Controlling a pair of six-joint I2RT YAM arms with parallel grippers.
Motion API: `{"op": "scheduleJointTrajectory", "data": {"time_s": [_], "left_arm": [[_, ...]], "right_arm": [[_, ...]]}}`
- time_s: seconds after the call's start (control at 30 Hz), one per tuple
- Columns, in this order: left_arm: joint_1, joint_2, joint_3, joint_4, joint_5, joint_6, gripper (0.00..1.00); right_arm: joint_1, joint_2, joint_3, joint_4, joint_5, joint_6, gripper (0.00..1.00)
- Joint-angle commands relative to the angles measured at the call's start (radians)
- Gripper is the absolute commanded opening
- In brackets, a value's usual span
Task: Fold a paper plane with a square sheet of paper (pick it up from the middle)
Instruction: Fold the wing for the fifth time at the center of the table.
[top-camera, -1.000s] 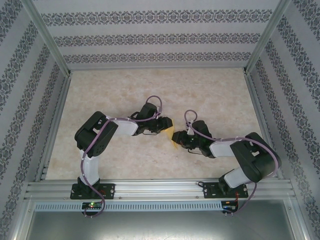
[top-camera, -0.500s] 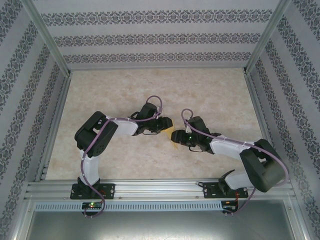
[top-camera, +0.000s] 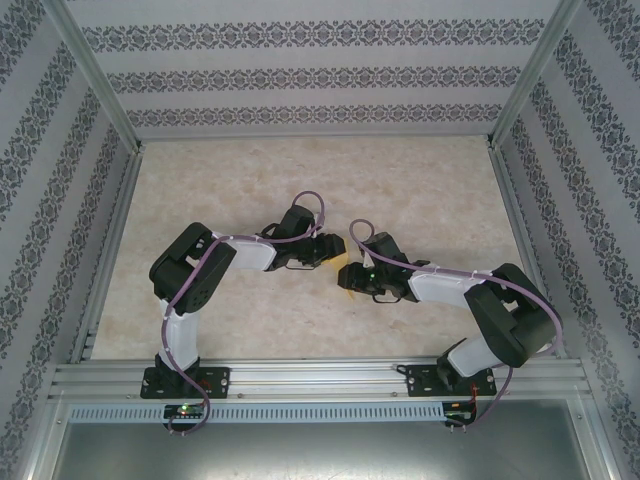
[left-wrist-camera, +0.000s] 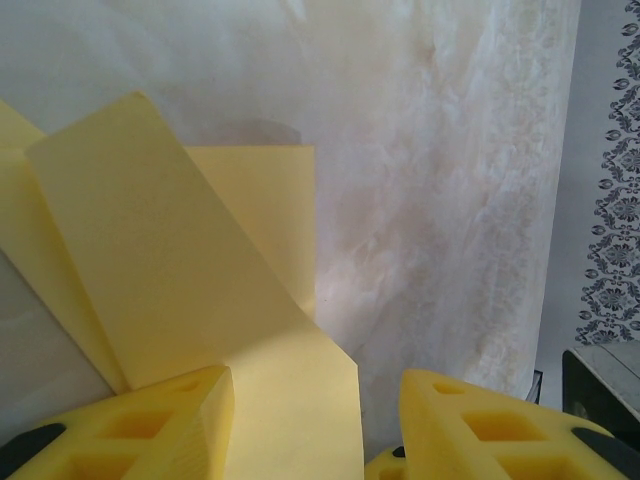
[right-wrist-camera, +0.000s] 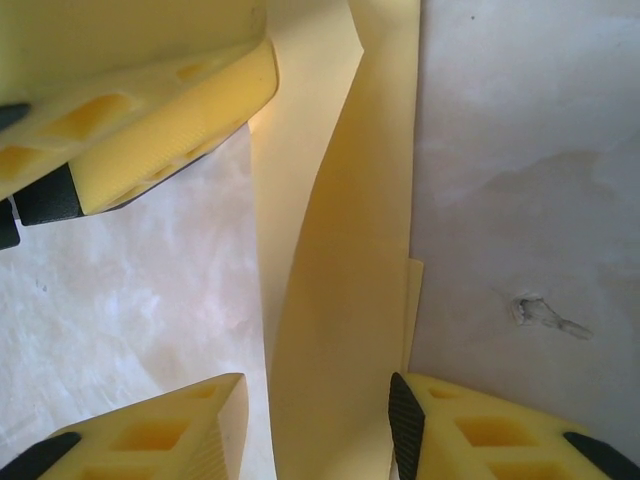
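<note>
Since the part-folded square sheet of paper (right-wrist-camera: 340, 280) lies on the worktop (right-wrist-camera: 520, 150) with left fingers (left-wrist-camera: 130, 420) and right fingers (right-wrist-camera: 480, 430) both half open astride it — neither clamped (flaps standing loose) — uneven closing could crumple a flap or drag the crease askew.

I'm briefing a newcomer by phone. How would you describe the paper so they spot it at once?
On the pale marbled table, look near the middle, where the left hand and right hand almost meet. The paper lies at their tips: a yellow-orange sheet folded into overlapping flaps, thin and matte, unlike the chunky yellow fingers beside it.
</note>
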Motion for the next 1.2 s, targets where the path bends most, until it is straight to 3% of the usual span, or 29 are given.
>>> {"op": "scheduleJointTrajectory", "data": {"time_s": [0.0,0.27,0.6,0.9,0.97,1.07,1.17], "left_arm": [[-0.007,0.042,0.002,-0.054,-0.002,0.020,0.49],[-0.007,0.047,0.005,-0.056,0.003,0.020,0.49],[-0.007,0.049,0.006,-0.063,0.008,0.020,0.49],[-0.008,0.054,0.012,-0.080,0.011,0.028,0.49],[-0.008,0.057,0.015,-0.078,0.010,0.025,0.49],[-0.007,0.060,0.017,-0.077,0.012,0.025,0.49],[-0.007,0.060,0.019,-0.080,0.013,0.025,0.49]], "right_arm": [[-0.017,0.018,-0.020,-0.010,0.010,0.008,0.38],[-0.021,0.020,-0.041,-0.040,0.049,0.013,0.31],[0.011,0.033,-0.031,-0.111,0.087,-0.014,0.29],[-0.122,-0.199,-0.025,-0.073,-0.068,0.039,0.40],[-0.120,-0.206,-0.020,-0.039,-0.122,0.044,0.29],[-0.103,-0.181,-0.014,-0.007,-0.138,0.059,0.23],[-0.087,-0.149,-0.019,0.070,-0.172,0.088,0.09]]}}
